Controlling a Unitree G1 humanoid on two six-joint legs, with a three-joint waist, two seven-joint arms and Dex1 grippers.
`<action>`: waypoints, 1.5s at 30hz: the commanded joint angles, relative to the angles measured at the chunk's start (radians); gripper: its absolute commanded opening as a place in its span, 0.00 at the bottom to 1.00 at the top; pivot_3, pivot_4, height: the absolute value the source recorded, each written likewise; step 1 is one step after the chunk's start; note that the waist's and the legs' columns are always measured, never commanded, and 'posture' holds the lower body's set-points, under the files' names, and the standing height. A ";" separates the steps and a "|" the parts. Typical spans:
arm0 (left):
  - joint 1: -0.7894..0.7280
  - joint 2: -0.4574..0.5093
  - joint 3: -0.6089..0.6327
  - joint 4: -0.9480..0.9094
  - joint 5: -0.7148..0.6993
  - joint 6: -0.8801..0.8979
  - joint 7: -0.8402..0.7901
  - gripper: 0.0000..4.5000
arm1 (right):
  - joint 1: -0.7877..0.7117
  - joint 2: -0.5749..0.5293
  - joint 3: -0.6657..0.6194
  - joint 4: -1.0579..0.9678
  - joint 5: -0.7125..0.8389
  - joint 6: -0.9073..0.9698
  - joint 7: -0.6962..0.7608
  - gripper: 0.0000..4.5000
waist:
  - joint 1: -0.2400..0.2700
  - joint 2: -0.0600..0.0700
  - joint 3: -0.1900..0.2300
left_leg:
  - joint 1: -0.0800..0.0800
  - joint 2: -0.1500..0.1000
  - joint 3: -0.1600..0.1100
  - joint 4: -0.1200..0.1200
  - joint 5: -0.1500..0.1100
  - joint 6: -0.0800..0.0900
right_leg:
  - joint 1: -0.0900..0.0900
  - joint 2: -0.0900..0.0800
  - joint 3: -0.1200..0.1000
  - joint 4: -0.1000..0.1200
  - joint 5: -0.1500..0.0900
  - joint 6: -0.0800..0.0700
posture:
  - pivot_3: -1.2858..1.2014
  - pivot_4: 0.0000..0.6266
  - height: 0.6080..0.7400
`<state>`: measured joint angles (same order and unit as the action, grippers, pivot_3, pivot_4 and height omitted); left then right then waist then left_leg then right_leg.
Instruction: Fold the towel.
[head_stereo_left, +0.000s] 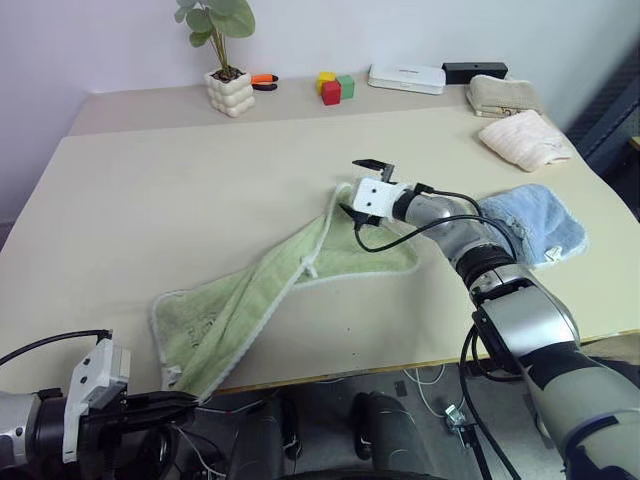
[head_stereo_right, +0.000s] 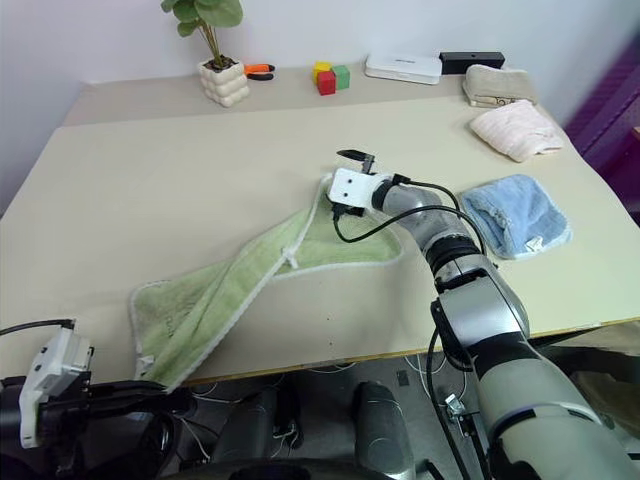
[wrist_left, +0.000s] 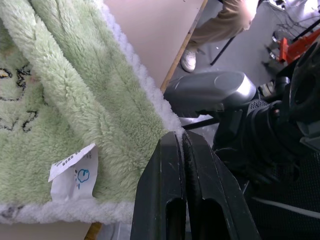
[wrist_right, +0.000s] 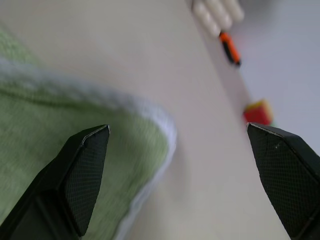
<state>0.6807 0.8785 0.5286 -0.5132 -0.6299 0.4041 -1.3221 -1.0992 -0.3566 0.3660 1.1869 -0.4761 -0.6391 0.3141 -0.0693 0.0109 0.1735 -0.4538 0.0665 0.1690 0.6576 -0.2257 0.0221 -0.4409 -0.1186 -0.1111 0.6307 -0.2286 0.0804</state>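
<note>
My left end effector (head_stereo_left: 185, 398) sits just off the near desk (head_stereo_left: 150, 190) edge at the left, clenched on the near corner of the towel (head_stereo_left: 250, 295); the left wrist view shows its fingers (wrist_left: 172, 200) pressed together with the whitish edging caught between them, beside a small white care label (wrist_left: 75, 170). The towel lies in a loose diagonal band across the front of the desk, from that near-left corner, which reaches over the edge, up to its far corner near the desk's middle. It is partly doubled along its length, with the stitched edge running down the band. I judge it light, soft and limp: it will sag and drag, not hold shape, and terry pile should grip well. The best holds are the stitched corners. My right end effector (head_stereo_left: 365, 190) hovers at the far corner with its jaws wide apart and grasping nothing; the right wrist view shows that corner (wrist_right: 155, 130) lying between the fingertips. To the left and beyond the towel the desk is bare, giving room to lay the cloth out. To the right a light blue towel (head_stereo_left: 545, 225) lies near my right forearm, with cream towels (head_stereo_left: 520, 135) further back. A potted plant (head_stereo_left: 225, 60), blocks (head_stereo_left: 335, 87) and boxes stand well apart along the back edge.
</note>
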 joint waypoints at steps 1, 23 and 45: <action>0.020 -0.024 -0.006 0.004 0.020 -0.047 -0.018 0.02 | -0.061 0.024 0.076 0.000 -0.108 -0.045 -0.141 1.00 | -0.003 0.000 0.000 | 0.000 0.000 0.000 0.000 0.000 0.000 | 0.000 0.000 0.000 0.000 0.000 0.000 | 0.52 0.24 1.00; -0.041 -0.093 -0.075 0.272 0.116 -0.332 -0.085 0.00 | -0.123 0.023 0.283 0.063 -0.331 -0.006 -0.282 0.01 | -0.002 -0.001 -0.001 | 0.009 0.001 0.013 -0.010 0.003 -0.005 | -0.002 0.002 0.005 0.003 -0.003 -0.004 | 0.52 0.24 1.00; -0.716 -0.188 -0.107 0.454 0.044 -0.250 0.312 0.00 | 0.466 -0.426 -0.206 -0.897 0.560 0.381 0.687 0.01 | 0.017 -0.003 -0.002 | 0.013 0.001 0.007 -0.007 0.004 0.000 | 0.005 0.001 0.004 0.002 0.000 0.000 | 0.52 0.24 1.00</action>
<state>-0.0088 0.6846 0.4275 -0.0401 -0.5625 0.1290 -1.0314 -0.6109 -0.7645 0.2191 0.4001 0.0255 -0.3206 0.9867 -0.0520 0.0080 0.1718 -0.4406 0.0675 0.1758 0.6507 -0.2216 0.0226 -0.4355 -0.1175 -0.1069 0.6333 -0.2287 0.0801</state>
